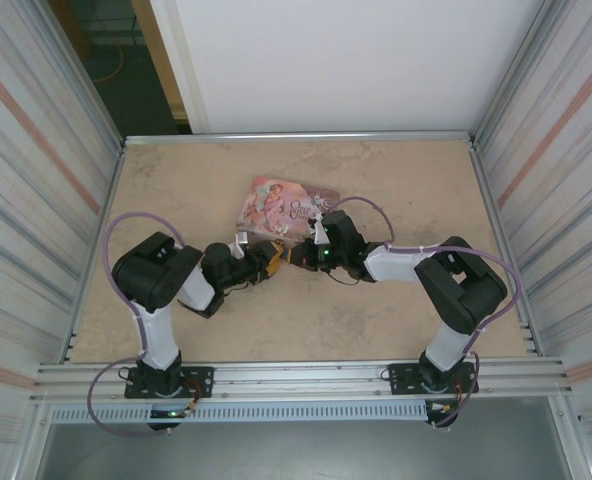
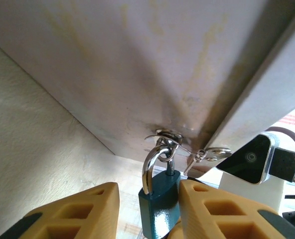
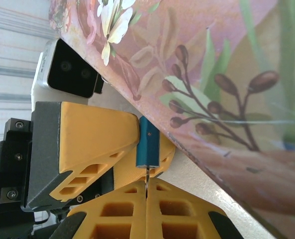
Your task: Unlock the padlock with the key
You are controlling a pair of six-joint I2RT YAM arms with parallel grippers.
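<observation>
The padlock [image 2: 160, 209] has a blue body and a silver shackle [image 2: 148, 169] hooked through a metal loop [image 2: 167, 135] on the tin. It stands between the yellow fingers of my left gripper [image 2: 147, 219], against the right finger [image 2: 212, 209], with a gap to the left finger [image 2: 73, 214]. My right gripper [image 3: 146, 199] is shut on the key [image 3: 146, 180], whose thin blade meets the bottom of the padlock [image 3: 149, 142]. In the top view the left gripper [image 1: 274, 258] and the right gripper [image 1: 301, 255] meet tip to tip at the tin's near edge.
The pink illustrated tin [image 1: 286, 208] lies mid-table, just behind both grippers, its painted side [image 3: 227, 89] close to the right fingers. A spare key [image 2: 215, 153] hangs on a wire ring beside the shackle. A metal frame encloses the table [image 1: 396, 320].
</observation>
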